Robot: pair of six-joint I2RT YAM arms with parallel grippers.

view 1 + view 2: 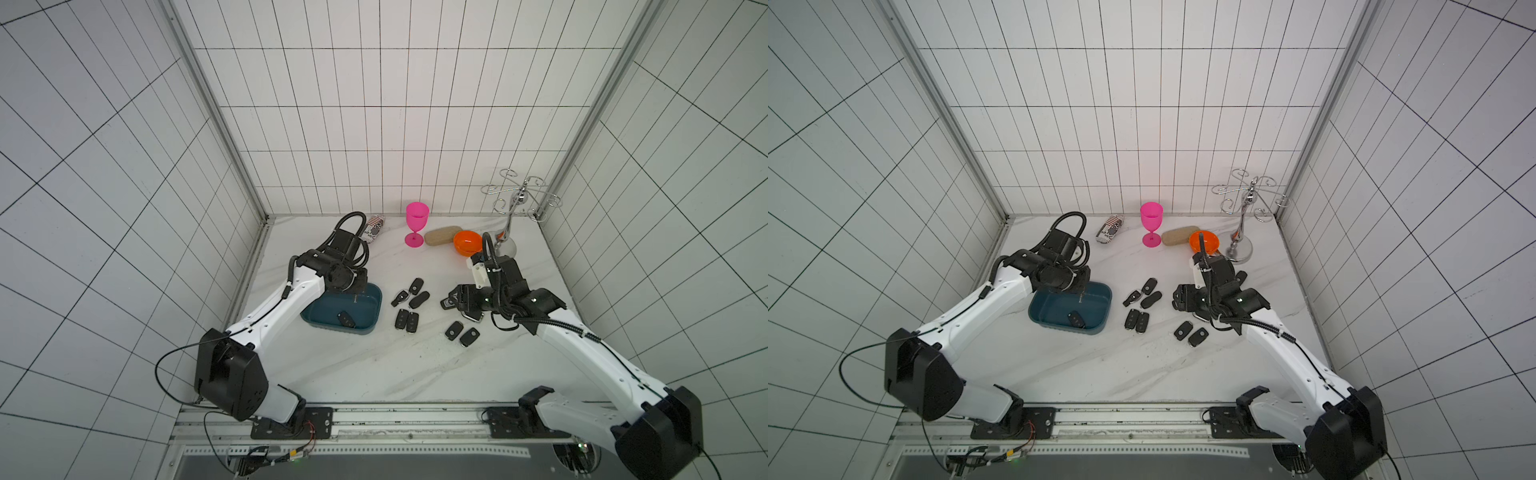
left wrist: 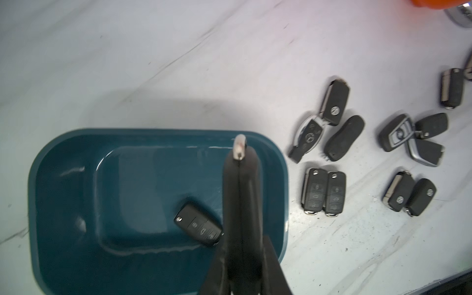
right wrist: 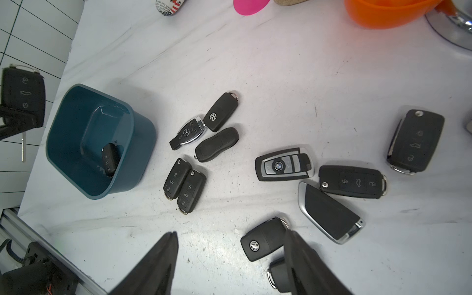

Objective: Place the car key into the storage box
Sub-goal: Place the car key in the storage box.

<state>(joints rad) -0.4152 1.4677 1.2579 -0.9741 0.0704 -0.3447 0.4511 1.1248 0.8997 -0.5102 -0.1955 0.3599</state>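
One white desk (image 1: 415,374) bore the teal storage box (image 1: 370,307), a single fob (image 1: 345,320) already lying inside. Over its far rim the left end effector (image 1: 1080,290), pressed together, pinched the car key (image 3: 23,89) aloft, long axis crossing the jaws, blade end toward the box, chrome loop away. The right end effector (image 3: 231,233) stood spread over loose keys (image 3: 221,112) badged Volkswagen, Mercedes and BMW.

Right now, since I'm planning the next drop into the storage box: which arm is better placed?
Left. The left gripper is shut on a car key over the storage box; the right gripper is open, holding nothing.
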